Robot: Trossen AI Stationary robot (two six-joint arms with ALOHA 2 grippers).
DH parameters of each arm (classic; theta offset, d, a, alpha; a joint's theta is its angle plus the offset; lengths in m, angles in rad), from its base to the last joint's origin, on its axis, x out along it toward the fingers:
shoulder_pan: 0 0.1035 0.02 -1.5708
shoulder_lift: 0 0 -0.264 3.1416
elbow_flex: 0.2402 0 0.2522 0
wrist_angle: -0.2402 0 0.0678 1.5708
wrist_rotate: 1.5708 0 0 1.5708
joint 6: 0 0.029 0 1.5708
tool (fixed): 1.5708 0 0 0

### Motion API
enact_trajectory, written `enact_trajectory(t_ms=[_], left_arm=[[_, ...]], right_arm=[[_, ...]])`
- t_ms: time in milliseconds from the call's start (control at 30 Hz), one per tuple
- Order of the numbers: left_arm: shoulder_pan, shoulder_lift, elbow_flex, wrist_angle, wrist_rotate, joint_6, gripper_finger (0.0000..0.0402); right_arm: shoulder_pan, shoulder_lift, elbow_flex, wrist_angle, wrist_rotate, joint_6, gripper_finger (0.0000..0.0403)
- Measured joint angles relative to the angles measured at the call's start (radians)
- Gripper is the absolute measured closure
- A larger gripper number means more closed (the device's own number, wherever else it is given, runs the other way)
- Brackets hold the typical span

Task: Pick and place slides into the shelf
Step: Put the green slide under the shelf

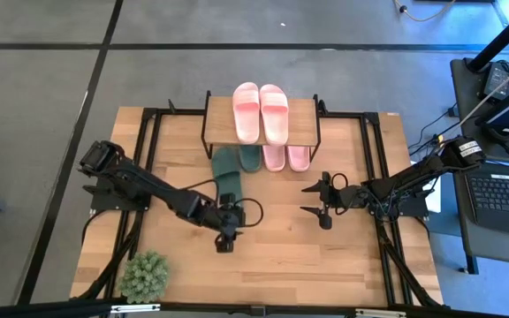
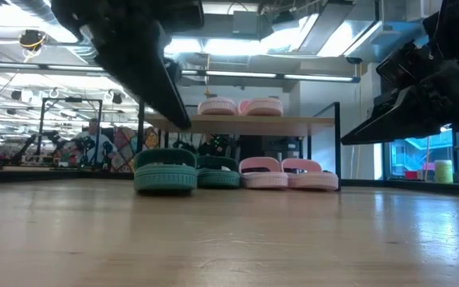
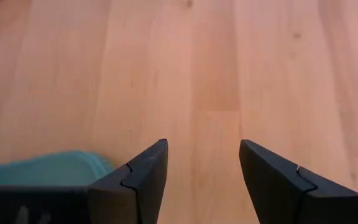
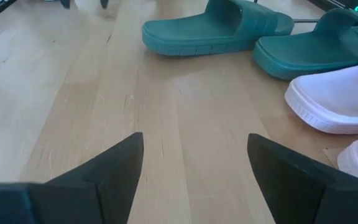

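Note:
The shelf [image 1: 262,124] stands at the table's far middle. Two pink slides [image 1: 246,112] [image 1: 274,112] lie side by side on its top board. Under it, on the table, lie a green slide [image 1: 249,157] and two pink slides [image 1: 274,157] [image 1: 299,157]. A second green slide [image 1: 229,172] lies on the table, reaching out nearer than the shelf's left part. My left gripper [image 1: 225,240] is open and empty above bare table, nearer than that green slide, whose edge [image 3: 42,168] shows in its wrist view. My right gripper [image 1: 318,200] is open and empty, right of the green slides [image 4: 219,28], pointing left.
A small potted plant [image 1: 144,276] stands near the table's near left corner. Black frame rails [image 1: 148,141] run along the table's left and right sides. A laptop [image 1: 502,199] sits on a stand off the table's right edge. Bare wood [image 1: 272,256] lies between the grippers and the near edge.

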Motion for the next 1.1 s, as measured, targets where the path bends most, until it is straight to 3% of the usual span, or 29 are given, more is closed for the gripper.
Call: enact_trajectory(t_ms=[300,433,667,1100], left_arm=[[0.030,0.108,-0.001,0.007,-0.004,-0.055,0.0211],[0.046,0.121,-0.001,-0.012,0.055,-0.060,0.0211],[0.087,0.121,-0.001,-0.114,0.052,-0.062,0.0211],[0.184,0.120,-0.001,-0.259,-0.067,-0.052,0.0211]], right_arm=[[0.000,0.000,0.000,0.000,0.000,0.003,0.0115],[0.000,0.000,0.000,0.000,0.000,0.002,0.0115],[0.000,0.000,0.000,0.000,0.000,0.000,0.0115],[0.000,0.000,0.000,0.000,0.000,-0.004,0.0115]])
